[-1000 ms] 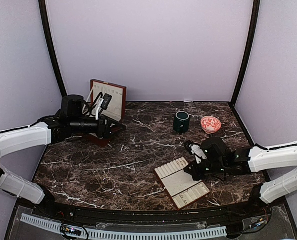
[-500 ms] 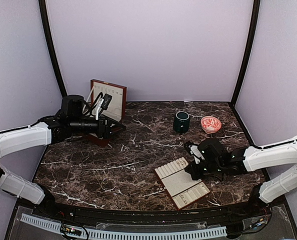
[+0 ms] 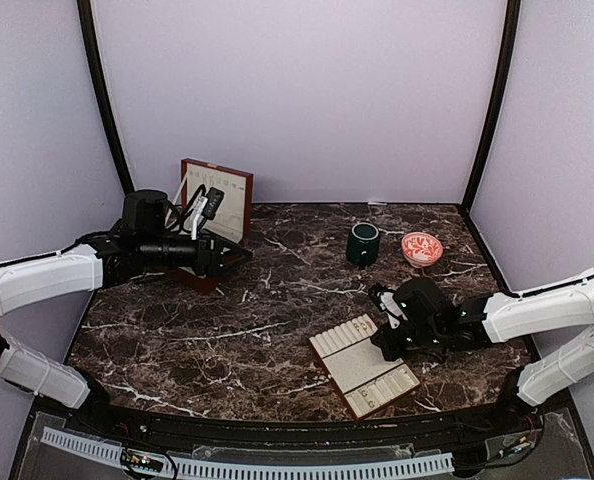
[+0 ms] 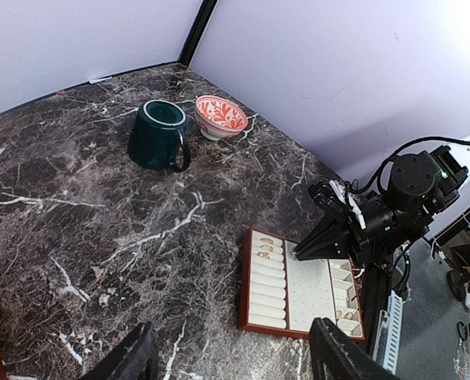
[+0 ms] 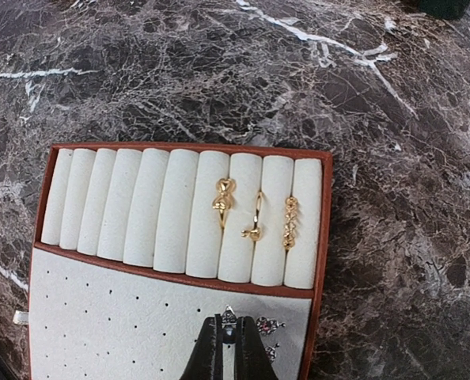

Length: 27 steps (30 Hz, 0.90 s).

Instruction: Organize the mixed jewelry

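three gold rings (image 5: 255, 218) sit in the slots between the cream rolls at one end of the padded tray (image 5: 323, 237), side by side toward its right edge. just below them, on the tray's perforated pad, two small studs lie near the corner. a tiny silvery stud (image 5: 229, 315) is right beside them, caught at the very tips of the right gripper (image 5: 228, 334), whose fingers are pressed together on it and point down at the pad. in the left wrist view a few more small pieces (image 4: 343, 314) show in the little compartments at the tray's other end, too small to tell apart. the tray lies flat and askew on the dark marble table (image 3: 227, 320), near the front edge on the right side. behind it stand a dark green mug (image 3: 363, 243) and, near that, a red-and-white patterned bowl (image 3: 422, 248). well apart, at the back left, the left gripper (image 4: 233, 358) hangs with its fingers spread wide and nothing between them, by the red-brown wooden box (image 3: 220, 200) whose lid stands open
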### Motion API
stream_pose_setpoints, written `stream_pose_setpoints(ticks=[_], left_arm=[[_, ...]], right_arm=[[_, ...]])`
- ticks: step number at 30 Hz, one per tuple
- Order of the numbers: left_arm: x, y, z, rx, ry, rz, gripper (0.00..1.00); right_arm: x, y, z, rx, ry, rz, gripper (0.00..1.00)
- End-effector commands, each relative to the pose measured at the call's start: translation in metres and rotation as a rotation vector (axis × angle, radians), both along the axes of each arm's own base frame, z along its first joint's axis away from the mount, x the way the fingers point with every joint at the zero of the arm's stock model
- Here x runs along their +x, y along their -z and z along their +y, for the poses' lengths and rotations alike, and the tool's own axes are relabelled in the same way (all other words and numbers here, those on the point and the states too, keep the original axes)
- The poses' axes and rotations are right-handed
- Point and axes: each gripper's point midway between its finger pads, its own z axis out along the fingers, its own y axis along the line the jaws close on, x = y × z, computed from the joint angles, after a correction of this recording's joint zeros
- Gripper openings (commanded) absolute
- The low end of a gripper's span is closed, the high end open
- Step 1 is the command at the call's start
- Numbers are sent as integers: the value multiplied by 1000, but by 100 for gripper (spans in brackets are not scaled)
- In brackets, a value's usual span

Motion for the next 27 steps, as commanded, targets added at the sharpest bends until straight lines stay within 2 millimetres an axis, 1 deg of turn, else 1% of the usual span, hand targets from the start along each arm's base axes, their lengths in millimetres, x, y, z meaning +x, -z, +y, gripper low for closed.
stream_pose_setpoints(ticks=[1, 27], left_arm=[[-3, -11, 3, -19, 4, -26, 68], [-3, -11, 3, -21, 6, -25, 68]], right_arm=[[5, 2, -3, -8, 24, -12, 0], [1, 3, -11, -26, 33, 4, 0]])
